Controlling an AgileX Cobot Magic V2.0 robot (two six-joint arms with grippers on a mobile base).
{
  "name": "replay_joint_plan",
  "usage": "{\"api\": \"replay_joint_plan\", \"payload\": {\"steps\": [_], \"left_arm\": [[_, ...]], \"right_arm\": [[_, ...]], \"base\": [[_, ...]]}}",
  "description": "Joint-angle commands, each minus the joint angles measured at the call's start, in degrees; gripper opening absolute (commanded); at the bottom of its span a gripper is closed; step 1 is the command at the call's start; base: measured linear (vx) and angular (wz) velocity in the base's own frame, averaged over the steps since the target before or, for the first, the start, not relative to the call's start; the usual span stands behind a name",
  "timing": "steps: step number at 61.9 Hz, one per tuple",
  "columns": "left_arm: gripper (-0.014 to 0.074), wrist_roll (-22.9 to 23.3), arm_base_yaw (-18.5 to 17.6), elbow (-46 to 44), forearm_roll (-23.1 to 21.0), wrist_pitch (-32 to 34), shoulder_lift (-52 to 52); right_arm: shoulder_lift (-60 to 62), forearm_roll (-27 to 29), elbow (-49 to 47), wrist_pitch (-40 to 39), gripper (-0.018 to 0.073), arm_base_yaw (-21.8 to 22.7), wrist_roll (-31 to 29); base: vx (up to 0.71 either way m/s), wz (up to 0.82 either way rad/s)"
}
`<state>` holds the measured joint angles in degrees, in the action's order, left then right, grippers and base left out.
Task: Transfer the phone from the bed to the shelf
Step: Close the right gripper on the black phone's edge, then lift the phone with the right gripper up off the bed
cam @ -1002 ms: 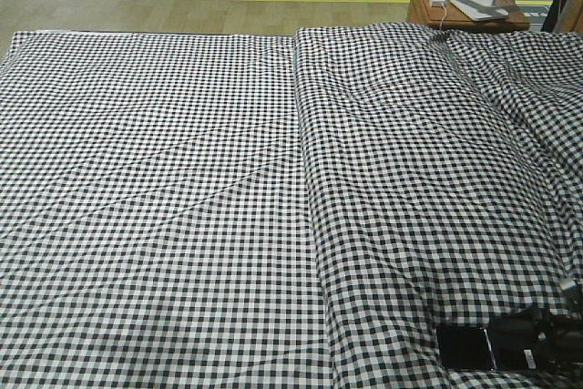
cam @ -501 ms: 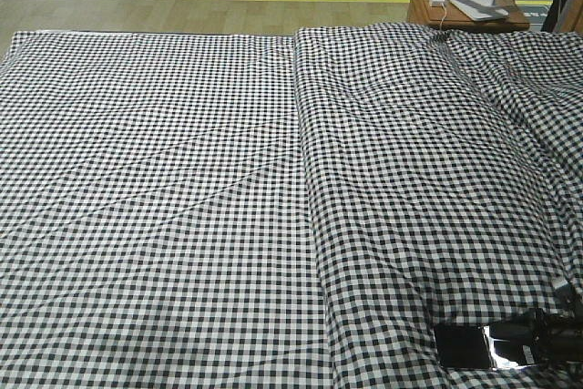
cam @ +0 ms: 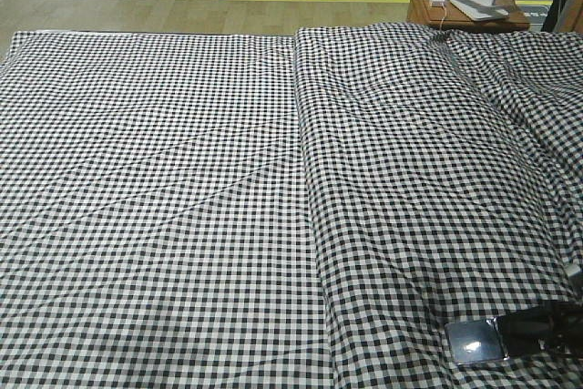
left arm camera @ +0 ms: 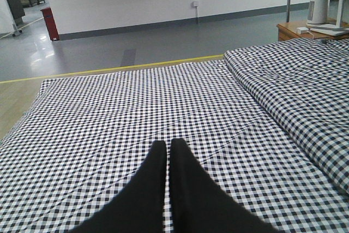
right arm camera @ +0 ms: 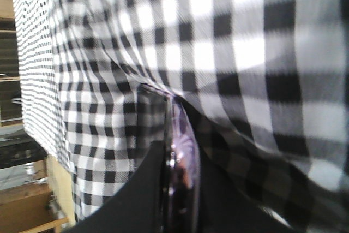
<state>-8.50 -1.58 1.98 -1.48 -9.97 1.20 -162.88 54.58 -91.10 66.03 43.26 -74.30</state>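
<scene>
On the bed (cam: 182, 179), right pincer (cam: 504, 336) grips phone (cam: 474, 343), its length pointing left.

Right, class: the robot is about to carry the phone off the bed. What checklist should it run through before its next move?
1. Grip on the phone by the right hand: ok; the wrist view shows a finger on each side.
2. Grip well placed: cannot tell; it holds one end only.
3. Phone clear of the bed cloth: not ok; checked folds sit close beside it.
4. Other arm out of the way: ok; the left hand is shut, empty, over open cloth.
5. The shelf in sight: ok.
</scene>
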Motion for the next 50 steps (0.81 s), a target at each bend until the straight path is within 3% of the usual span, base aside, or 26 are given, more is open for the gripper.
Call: {"api": "replay_joint_plan", "payload": {"steps": [1,23,32,50], "left_arm": [[0.0001,0.3,-0.2,-1.3,-0.5,4.2,0.2],[0.0001,0.3,-0.2,-1.3,-0.5,4.2,0.2],[0.0001,0.3,-0.2,-1.3,-0.5,4.2,0.2],[0.0001,0.3,-0.2,-1.3,-0.5,4.2,0.2]], "right_arm": [[6.5,0.9,-0.7,7.7,-0.0009,0.3,2.6],[19.7,-1.0,-0.3,7.8,-0.0004,0.2,9.9],[26.5,1.4,0.3,7.8,-0.0004,0.0,11.2],[42.3,10.8,10.9,7.8,-0.0003,-4.9,1.1]], "base": [[0.00,0.00],[0.00,0.00],[0.00,0.00],[0.00,0.00]]}}
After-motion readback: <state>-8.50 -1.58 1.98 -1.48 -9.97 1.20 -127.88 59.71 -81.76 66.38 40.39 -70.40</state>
